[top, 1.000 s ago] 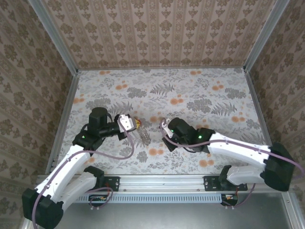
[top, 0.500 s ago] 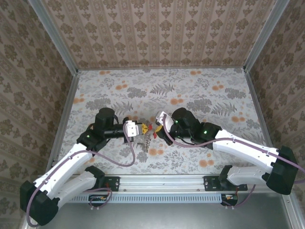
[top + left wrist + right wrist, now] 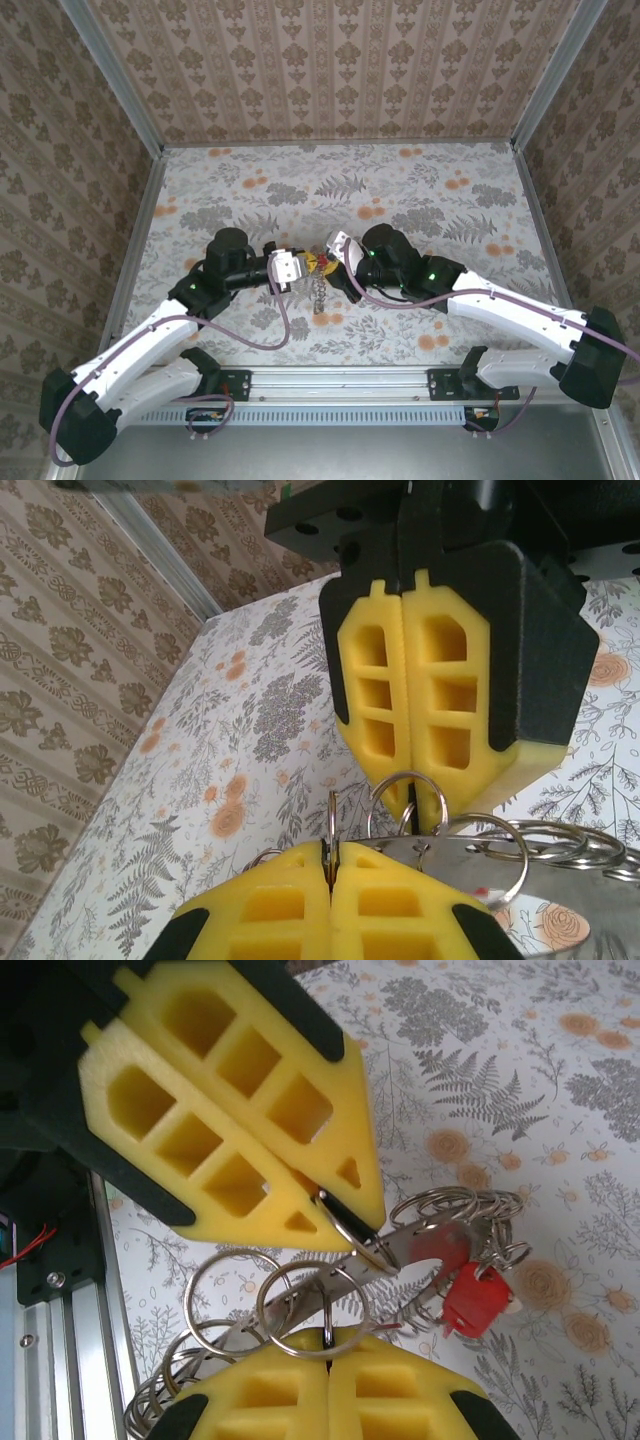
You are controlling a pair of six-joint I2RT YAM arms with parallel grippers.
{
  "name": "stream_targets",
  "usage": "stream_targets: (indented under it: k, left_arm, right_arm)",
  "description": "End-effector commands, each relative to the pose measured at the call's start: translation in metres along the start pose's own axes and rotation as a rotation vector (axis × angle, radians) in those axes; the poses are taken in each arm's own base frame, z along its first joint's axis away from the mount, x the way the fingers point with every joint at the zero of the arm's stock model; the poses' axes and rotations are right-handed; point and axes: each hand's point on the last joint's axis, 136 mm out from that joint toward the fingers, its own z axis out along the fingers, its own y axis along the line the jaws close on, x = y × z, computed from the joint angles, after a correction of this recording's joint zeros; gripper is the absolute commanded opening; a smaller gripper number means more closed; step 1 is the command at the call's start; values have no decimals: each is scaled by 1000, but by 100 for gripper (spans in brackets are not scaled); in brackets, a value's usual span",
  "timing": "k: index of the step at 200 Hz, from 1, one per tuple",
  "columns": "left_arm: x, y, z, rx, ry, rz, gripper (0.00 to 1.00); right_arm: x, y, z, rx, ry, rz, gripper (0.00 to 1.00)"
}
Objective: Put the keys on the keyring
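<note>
Keyring axis: in the right wrist view the keyring's (image 3: 420, 1245) flat silvery band runs from low left, beside the right pincer (image 3: 328, 1345), up to the right.
Keyring place: held off the counter (image 3: 400, 180), just above the right pincer's tips.
Keyring look: shiny grey metal, with small rings (image 3: 225, 1290) strung along it.
Key: one red-headed key (image 3: 478, 1300) hangs under the band, right of the right pincer.
Right pincer: closed, clamping one of the small rings.
Left pincer: the left pincer (image 3: 350, 1210) faces the right pincer tip to tip, closed on another thin ring.
</note>
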Motion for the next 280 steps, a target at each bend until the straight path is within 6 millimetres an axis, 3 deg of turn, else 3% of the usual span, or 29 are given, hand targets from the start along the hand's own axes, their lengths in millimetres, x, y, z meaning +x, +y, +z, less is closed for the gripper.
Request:
stream_targets:
  k: [1,70,125,155,280]
  left_arm:
    - [-8,5,-1,-36,-24,32,0]
    - [-9,11,-5,-89,-33,62,0]
    - [-14,-2,-6,-44,-49,135,0]
    - [-19,4,-4,-72,-60,115,0]
    - [-16,6,1,-67,-51,79,0]
  right_arm:
    - [-33,-1,-19,34,-113,-26,0]
    - [-12,-10,-30,101,-63,-42,0]
    - [-25,-6,-24,69,-84,-19,0]
    - [-22,-5,-15,63,-76,4,0]
    - [-33,-6,-14,66,-107,25,0]
